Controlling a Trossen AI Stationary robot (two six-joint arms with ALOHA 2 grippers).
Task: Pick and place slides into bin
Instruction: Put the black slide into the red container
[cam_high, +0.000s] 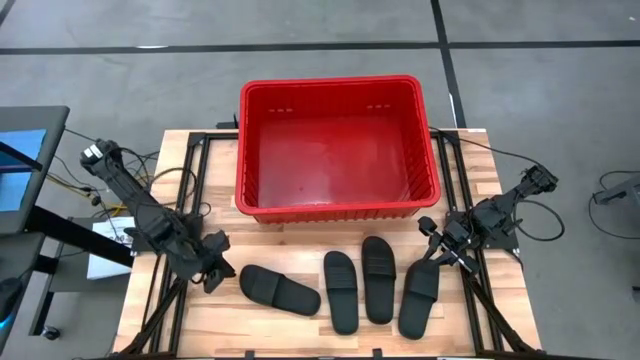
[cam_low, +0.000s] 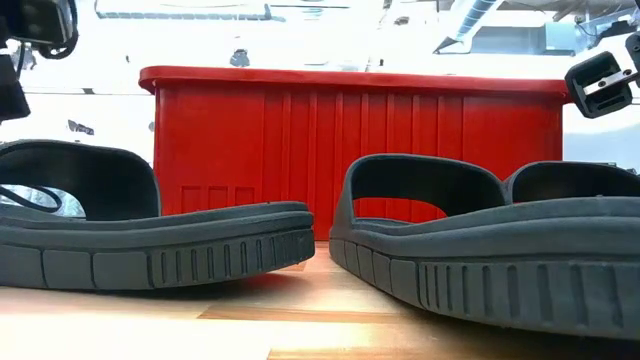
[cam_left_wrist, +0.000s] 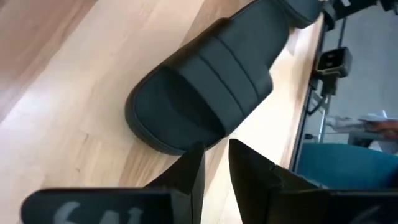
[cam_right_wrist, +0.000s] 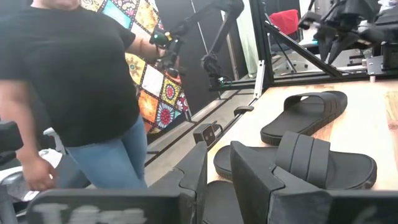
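Slides, four, black, lie in a row on the wooden table in front of the bin, all outside it. Leftmost slide lies angled, just beside my left gripper; the left wrist view shows my fingers a narrow gap apart, holding nothing, tips close to the slide's rounded end. Two middle slides lie side by side, nearly parallel. Rightmost slide lies tilted, its far end under my right gripper; jaws there slightly apart, nothing between them, held well above that slide. Red bin stands behind the row, floor bare. Beyond the table edge, the right wrist view shows a person in black shirt and jeans.
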